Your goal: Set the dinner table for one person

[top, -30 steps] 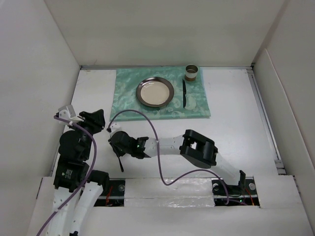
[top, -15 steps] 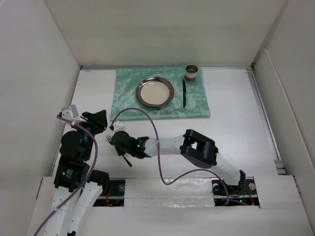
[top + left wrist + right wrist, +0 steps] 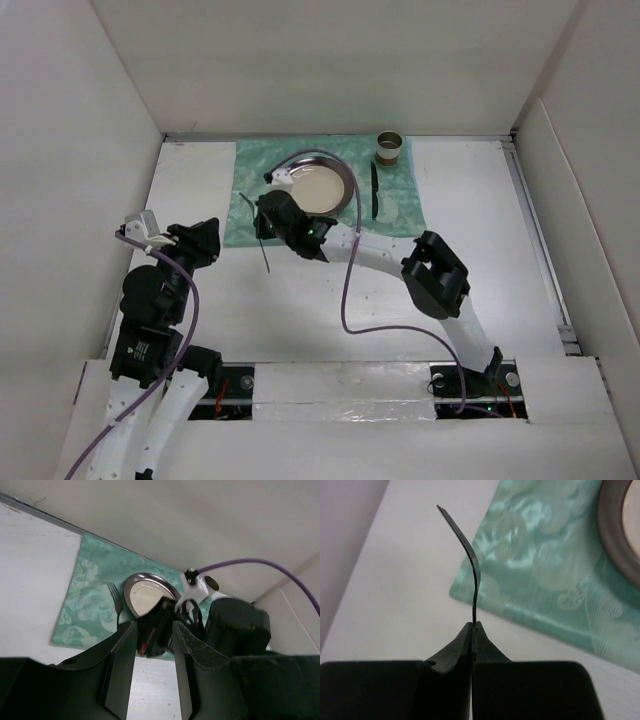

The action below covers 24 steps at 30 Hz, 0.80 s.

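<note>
My right gripper [image 3: 263,222] is shut on a dark fork [image 3: 262,250] and holds it over the left part of the green patterned cloth [image 3: 250,185]. In the right wrist view the jaws [image 3: 474,625] pinch the fork's handle [image 3: 473,570], with the tines pointing away above the cloth's corner [image 3: 545,565]. A metal plate [image 3: 315,187] sits on the cloth just right of this gripper. My left gripper [image 3: 205,243] is open and empty over the white dinner table [image 3: 480,280] at the left. Its view shows the fork [image 3: 116,597], the plate [image 3: 145,591] and its own fingers [image 3: 120,665].
A dark knife [image 3: 373,190] lies on the cloth right of the plate. A small brown cup [image 3: 390,148] stands at the cloth's far right corner. White wall panels [image 3: 60,150] close in the table. The right arm's purple cable [image 3: 345,290] loops over the table's middle.
My right gripper has carried the fork from the near left of the table up and away to the cloth's left part beside the plate. The left arm has barely moved.
</note>
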### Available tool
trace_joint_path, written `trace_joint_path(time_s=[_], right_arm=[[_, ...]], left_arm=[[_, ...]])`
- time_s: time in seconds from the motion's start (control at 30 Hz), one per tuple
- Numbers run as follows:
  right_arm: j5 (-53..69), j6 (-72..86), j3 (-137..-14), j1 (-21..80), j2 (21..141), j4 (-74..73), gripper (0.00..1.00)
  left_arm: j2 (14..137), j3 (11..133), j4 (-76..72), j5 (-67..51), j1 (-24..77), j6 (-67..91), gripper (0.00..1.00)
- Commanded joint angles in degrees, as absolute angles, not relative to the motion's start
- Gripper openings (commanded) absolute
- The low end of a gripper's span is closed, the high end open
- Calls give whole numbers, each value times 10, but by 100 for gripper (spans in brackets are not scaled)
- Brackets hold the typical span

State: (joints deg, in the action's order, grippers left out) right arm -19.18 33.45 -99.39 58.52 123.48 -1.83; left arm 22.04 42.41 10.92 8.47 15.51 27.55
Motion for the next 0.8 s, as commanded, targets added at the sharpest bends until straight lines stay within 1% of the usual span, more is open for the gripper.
trace_joint_path(time_s=[0.0,0.17,0.2,0.23,0.3,0.33,0.4,0.43,0.5,0.57,0.6,0.63,0.67,0.77], right_arm=[[-207,377,-1075,568,1274,3,0],[-205,401,-1211,544,1360,-69,0],[-210,408,-1276,534,1400,-90,0],[-210,408,-1276,533,1400,-91,0],[-193,416,-1340,527,1437,-124,0],[-191,416,-1348,526,1440,-133,0],[-205,400,-1319,526,1423,-113,0],[-211,392,-1251,534,1391,-93,0],[-214,386,-1193,534,1368,-59,0],[-199,385,-1187,520,1376,-72,1],[-186,382,-1197,520,1384,-100,10],[-183,377,-1221,520,1393,-113,14],[-186,367,-1228,520,1409,-125,22],[-190,361,-1246,526,1433,-149,27]], left_arm=[[229,419,73,77,161,279,31],[232,411,67,63,161,280,31],[234,414,69,64,161,279,31],[234,414,69,64,161,279,31],[232,413,70,67,161,279,31],[233,413,70,68,167,279,31],[235,413,75,70,167,273,31],[232,414,76,72,167,272,31],[231,414,75,71,167,274,31],[235,416,71,64,167,275,31],[236,414,69,60,167,275,31],[236,413,70,56,167,275,31],[236,412,68,54,167,276,31],[236,413,68,54,167,276,31]])
